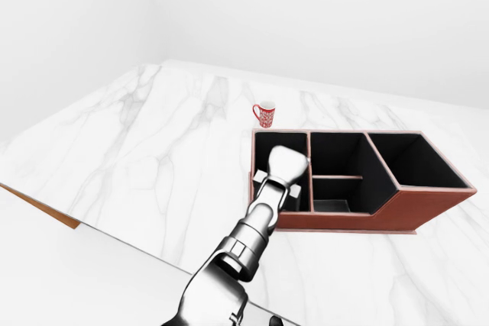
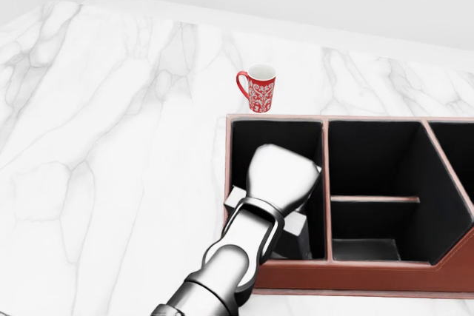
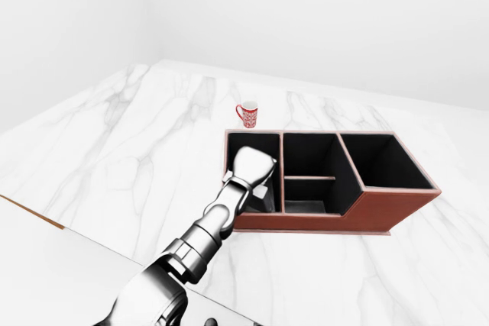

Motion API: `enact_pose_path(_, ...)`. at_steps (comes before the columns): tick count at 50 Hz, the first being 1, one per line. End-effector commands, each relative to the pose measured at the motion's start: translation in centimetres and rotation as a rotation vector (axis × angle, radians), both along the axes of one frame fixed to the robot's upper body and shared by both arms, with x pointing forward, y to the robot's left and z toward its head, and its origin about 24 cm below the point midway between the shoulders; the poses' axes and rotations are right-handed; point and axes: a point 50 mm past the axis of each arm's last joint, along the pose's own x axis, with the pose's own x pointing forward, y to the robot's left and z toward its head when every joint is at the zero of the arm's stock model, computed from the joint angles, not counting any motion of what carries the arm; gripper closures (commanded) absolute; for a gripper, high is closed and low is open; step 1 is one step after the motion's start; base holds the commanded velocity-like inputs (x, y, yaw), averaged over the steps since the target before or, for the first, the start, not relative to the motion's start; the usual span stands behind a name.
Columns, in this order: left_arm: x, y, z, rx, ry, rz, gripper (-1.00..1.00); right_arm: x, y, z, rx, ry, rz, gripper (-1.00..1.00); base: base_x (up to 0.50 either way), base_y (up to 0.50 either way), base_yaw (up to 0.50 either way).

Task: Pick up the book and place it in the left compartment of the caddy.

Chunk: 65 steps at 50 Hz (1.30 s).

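The brown caddy (image 2: pixel 370 274) with black-lined compartments lies at the right of the head view. My left hand (image 2: pixel 282 178) reaches down into its left compartment (image 2: pixel 274 135), and the hand's silver back hides the fingers. A pale grey book (image 2: pixel 236 201) shows on both sides of the wrist. It is tilted inside that compartment, with one corner over the caddy's left wall. The book has moved along with the hand, so the hand appears shut on it. My right hand is not in any view.
A red patterned mug (image 2: pixel 259 88) stands on the marble counter (image 2: pixel 111 146) just above the caddy's left corner. The middle compartment has a cross divider (image 2: pixel 374 199), and a third compartment (image 1: pixel 416 159) lies to the right. The counter's near edge (image 1: pixel 46 210) shows at lower left.
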Motion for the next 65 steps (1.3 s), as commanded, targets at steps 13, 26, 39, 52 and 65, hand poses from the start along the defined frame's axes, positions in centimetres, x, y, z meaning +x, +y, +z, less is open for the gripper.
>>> enact_pose_path(13,0.2,0.9,-2.4,-0.033,0.023,0.015,1.0,0.1,0.0,-0.1,-0.002,0.005,0.0,-1.0,0.0,0.0,0.0)
enact_pose_path(26,-0.3,1.4,-4.1,-0.031,0.072,0.032,1.0,0.2,0.0,0.0,-0.001,0.003,0.0,-1.0,0.0,0.0,0.0)
enact_pose_path(39,0.5,3.0,-4.5,-0.036,0.111,0.093,1.0,0.1,0.1,0.0,-0.007,0.005,-0.001,-1.0,0.0,0.0,0.0)
enact_pose_path(52,0.6,4.1,-5.2,-0.068,0.136,0.142,0.74,0.3,0.1,-0.2,-0.01,0.015,-0.002,-1.0,0.0,0.0,0.0)
enact_pose_path(65,0.9,4.7,-5.0,-0.089,0.122,0.164,-1.0,0.3,0.2,-0.3,-0.014,0.022,-0.005,-1.0,0.0,0.0,0.0)
